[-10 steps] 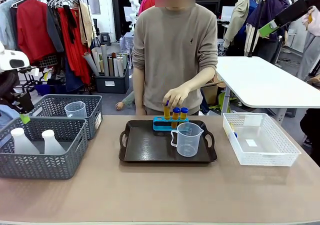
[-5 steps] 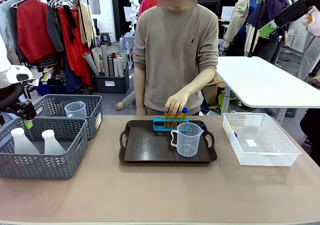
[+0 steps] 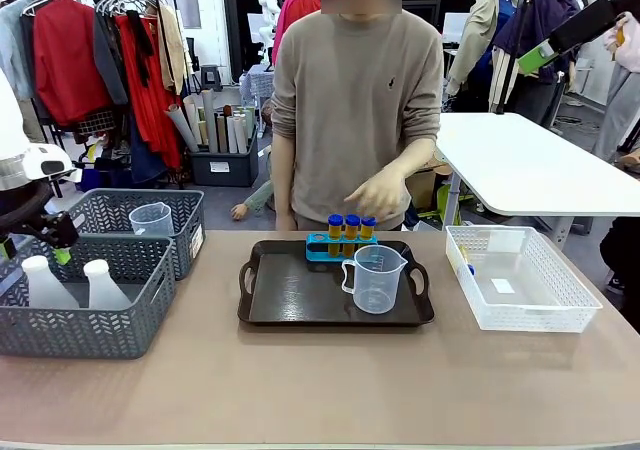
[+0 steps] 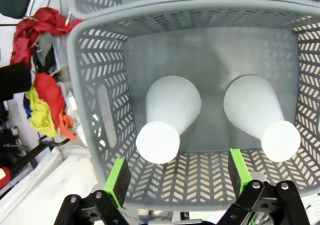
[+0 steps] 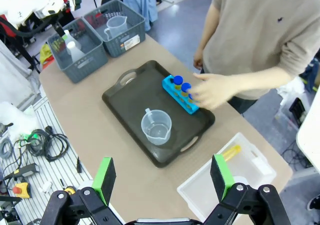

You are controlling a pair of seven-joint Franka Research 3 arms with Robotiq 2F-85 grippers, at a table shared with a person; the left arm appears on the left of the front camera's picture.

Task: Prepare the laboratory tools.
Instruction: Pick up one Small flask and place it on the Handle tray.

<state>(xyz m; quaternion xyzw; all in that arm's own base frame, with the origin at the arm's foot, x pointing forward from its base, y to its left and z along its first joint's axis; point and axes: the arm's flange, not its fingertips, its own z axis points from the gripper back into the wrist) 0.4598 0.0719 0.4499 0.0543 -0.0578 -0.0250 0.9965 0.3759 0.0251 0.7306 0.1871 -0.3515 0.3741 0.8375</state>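
Left wrist view: the left gripper hangs with its jaws wide apart over the near rim of the grey basket. The basket holds 2 white flasks standing side by side. The nearer flask's mouth sits between the fingers but off toward 1 pad. A straight drop could clip the neck, tip the flask against its neighbour, or catch the basket wall. The right gripper, also spread and empty, hovers high above the table. On the black tray stand a beaker and the blue rack with 3 tubes. The person's hand hangs just above them, so a reach there risks a collision.
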